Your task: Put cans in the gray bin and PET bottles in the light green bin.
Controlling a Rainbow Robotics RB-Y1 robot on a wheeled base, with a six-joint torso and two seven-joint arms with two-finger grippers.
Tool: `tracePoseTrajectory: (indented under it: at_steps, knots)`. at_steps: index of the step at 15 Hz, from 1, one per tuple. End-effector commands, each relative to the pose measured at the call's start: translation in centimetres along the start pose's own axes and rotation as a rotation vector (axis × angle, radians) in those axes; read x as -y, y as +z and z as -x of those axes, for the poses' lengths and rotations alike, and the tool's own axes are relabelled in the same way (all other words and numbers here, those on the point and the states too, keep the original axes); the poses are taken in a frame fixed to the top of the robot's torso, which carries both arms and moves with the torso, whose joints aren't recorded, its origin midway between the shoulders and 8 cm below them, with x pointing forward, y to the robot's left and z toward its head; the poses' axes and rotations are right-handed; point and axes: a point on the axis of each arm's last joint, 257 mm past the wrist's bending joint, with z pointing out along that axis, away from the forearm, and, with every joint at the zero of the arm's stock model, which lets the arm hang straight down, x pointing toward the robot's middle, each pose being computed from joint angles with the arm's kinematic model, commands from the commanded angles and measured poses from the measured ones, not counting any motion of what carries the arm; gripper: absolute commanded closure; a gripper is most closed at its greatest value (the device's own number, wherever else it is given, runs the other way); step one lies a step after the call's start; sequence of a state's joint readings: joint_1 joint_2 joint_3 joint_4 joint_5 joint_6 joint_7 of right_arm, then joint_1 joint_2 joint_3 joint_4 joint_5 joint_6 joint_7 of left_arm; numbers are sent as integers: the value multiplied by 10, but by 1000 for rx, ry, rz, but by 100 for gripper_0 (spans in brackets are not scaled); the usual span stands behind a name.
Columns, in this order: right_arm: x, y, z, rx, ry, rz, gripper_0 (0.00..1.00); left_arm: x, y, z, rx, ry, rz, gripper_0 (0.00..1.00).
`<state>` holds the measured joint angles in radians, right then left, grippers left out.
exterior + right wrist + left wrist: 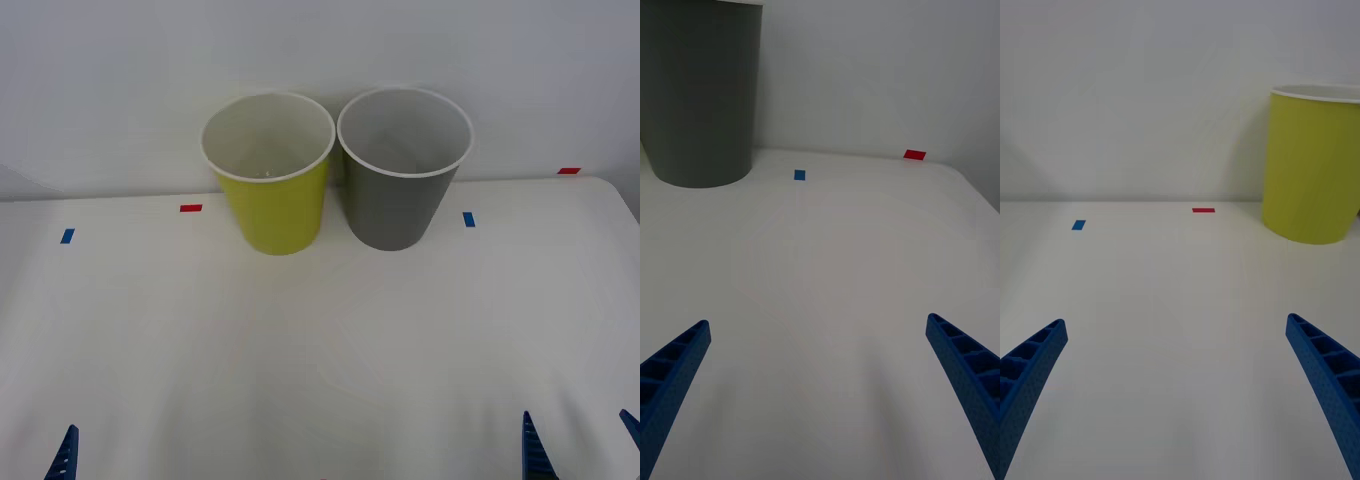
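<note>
Landmark: I took the tall round tapered dark gray bin with a white rim (397,195) as my reference; it stood upright at the far middle of the white table (320,360), against the pale wall.
Light green bin: the tall tapered yellow-green bucket with a white rim (272,195) stood upright just beside the gray bin on its left, rims almost touching. Something small and clear seemed to lie at its bottom, but I could not tell what it was.
Tape marks: a blue tab (468,219) lay just right of the gray bin and a red one (568,171) farther right; a red tab (190,208) and a blue tab (67,236) lay left of the green bin.
Left gripper (1176,397): I saw it well apart from the gray bin, low at the near left, blue ribbed fingers (1030,367) spread wide, holding nothing.
Right gripper (816,397): near right, well short of the gray bin, fingers (966,375) equally wide apart, holding nothing.
</note>
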<state>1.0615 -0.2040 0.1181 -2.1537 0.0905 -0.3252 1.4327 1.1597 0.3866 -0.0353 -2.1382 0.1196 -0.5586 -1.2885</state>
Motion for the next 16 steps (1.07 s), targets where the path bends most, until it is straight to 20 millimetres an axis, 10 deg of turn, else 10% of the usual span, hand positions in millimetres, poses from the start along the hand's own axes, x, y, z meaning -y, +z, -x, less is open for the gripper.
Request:
tracePoseTrajectory:
  at_steps: [1,16]
  knots:
    - [0,0,0,0,0,0,0,0,0,0,0,0,0,0]
    - [0,0,0,0,0,0,0,0,0,0,0,0,0,0]
